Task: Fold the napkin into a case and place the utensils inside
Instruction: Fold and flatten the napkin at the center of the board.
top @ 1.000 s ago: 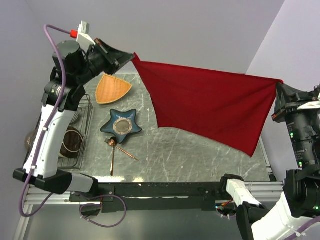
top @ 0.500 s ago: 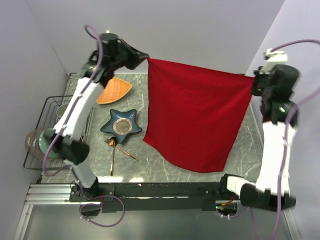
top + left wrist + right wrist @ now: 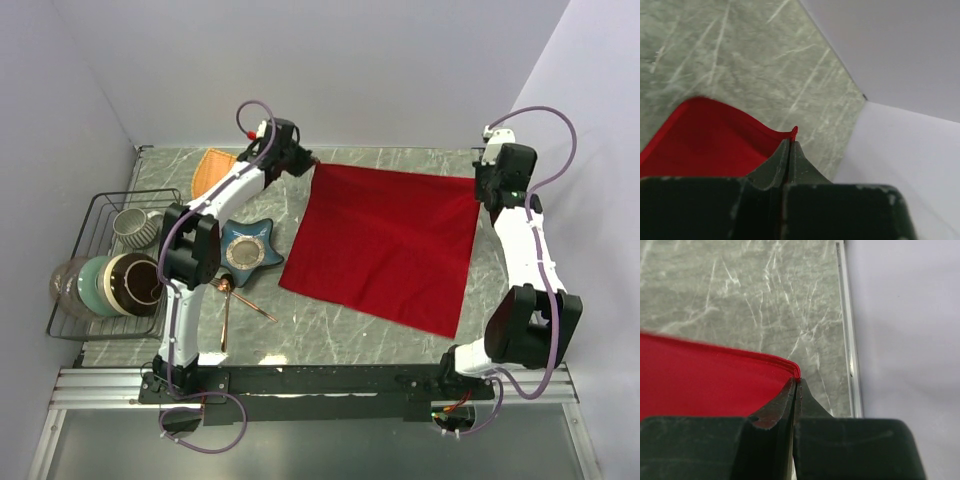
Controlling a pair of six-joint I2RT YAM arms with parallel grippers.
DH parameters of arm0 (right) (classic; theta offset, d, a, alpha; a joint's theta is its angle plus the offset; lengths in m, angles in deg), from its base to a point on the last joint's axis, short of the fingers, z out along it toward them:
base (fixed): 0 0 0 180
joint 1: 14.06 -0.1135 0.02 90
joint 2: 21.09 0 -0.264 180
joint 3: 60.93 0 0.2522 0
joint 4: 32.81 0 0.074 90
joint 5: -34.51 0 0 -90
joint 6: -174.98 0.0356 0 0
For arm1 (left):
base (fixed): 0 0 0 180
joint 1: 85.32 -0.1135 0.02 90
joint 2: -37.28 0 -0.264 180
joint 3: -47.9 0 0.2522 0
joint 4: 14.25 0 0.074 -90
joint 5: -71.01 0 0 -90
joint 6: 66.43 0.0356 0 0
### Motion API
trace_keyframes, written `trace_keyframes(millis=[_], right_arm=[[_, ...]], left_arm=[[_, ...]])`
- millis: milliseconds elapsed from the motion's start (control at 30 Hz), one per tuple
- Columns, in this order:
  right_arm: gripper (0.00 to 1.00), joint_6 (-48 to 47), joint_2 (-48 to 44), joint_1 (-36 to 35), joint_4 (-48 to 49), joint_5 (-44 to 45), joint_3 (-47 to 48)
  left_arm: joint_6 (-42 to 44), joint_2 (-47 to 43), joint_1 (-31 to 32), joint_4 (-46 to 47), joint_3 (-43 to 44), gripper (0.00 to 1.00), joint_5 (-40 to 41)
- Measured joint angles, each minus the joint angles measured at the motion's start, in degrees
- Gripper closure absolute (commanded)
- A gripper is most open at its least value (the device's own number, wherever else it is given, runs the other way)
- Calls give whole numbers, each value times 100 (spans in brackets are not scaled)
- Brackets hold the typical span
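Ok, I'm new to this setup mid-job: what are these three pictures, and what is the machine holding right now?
The wide picture looks down from above on two robot arms bolted at the table's near edge. The other two come from small cameras, one on each wrist. The left claw and the right claw are each pinched shut on a far corner of the red napkin, which is spread out over the marbled table. Each wrist picture shows its corner in close-up. Left of the napkin sit a blue star dish, an orange plate and the copper utensils, untouched. A wire rack with bowls stands at the far left.
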Motion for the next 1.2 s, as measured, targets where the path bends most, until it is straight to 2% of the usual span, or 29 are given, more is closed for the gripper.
trace_keyframes(millis=[300,500,533,567,600,633,733,767,867,933,1000,1100,1200], right_arm=[[100,-302,216,0,-9,-409,-238],[100,-975,-352,11,-560,-619,-1008],[100,-1084,-448,11,-684,-656,-1119],[100,-1222,-546,11,-817,-699,-1228],[100,-1362,-645,11,-922,-758,-1360],[100,-1510,-743,11,-1003,-813,-1519],[100,-1971,-1010,11,-1250,-938,-2063],[100,-2109,-1062,11,-1329,-964,-2245],[100,-2409,-1069,11,-1547,-1023,-2562],[100,-2570,-1038,11,-1711,-1093,-2616],[100,-2671,-1016,11,-1751,-1150,-2614],[100,-2750,-986,11,-1814,-1233,-2614],[100,-2761,-931,11,-1917,-1279,-2583]], left_arm=[[483,-107,-59,699,-940,99,-264],[977,-984,-63,522,-2288,99,-599],[1058,-1185,-61,398,-2509,97,-660],[1154,-1335,-59,249,-2649,90,-702],[1228,-1445,-55,101,-2730,77,-765],[1331,-1554,-52,-72,-2806,57,-841],[1777,-1777,-85,-463,-2959,46,-1108],[2004,-1825,-109,-562,-2986,47,-1209],[2997,-1923,-269,-837,-2927,48,-1679],[3910,-1954,-411,-992,-2726,53,-2109],[5036,-1967,-522,-1095,-2450,52,-2549],[7353,-2022,-632,-1388,-1987,48,-3257],[8990,-2035,-605,-1797,-1720,55,-3661]])
